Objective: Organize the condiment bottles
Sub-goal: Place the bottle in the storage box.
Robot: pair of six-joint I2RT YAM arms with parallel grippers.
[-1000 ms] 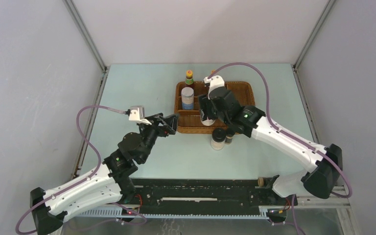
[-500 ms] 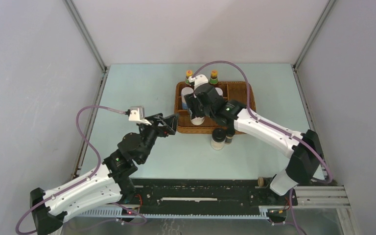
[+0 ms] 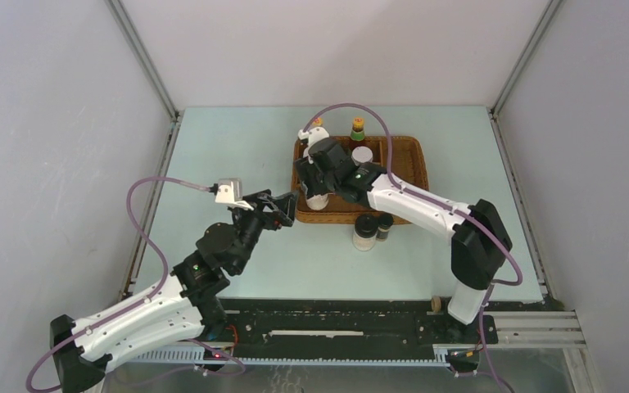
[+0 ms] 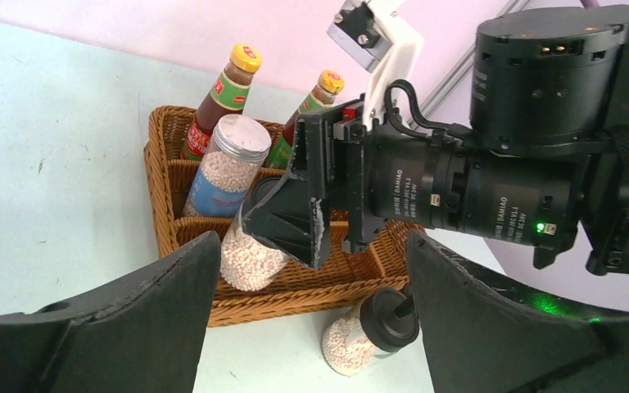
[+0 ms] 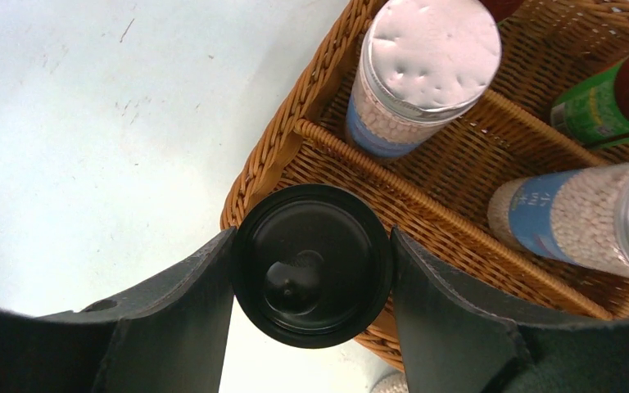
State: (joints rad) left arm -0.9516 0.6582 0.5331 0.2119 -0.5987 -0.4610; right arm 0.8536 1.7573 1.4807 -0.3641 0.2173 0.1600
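Observation:
My right gripper [image 5: 311,270] is shut on a white black-capped bottle [image 5: 311,264], which hangs tilted at the front left corner of the wicker tray [image 5: 295,131]. The bottle also shows in the left wrist view [image 4: 250,255] and the top view [image 3: 317,200]. In the tray stand two yellow-capped sauce bottles [image 4: 229,94] [image 4: 315,102] and two silver-topped shakers [image 5: 426,74] [image 5: 581,217]. A second black-capped bottle [image 3: 364,232] and a tiny dark one [image 3: 384,227] stand on the table in front of the tray. My left gripper [image 4: 311,327] is open and empty, left of the tray's front.
The right arm [image 3: 409,201] stretches across the tray from the right. The tray's right compartments [image 3: 401,164] hold nothing I can see. Grey walls close in the table at the left, right and back.
My right gripper has swung left across the tray with the black-capped bottle, from the tray's middle to its front left corner. The left arm has not moved.

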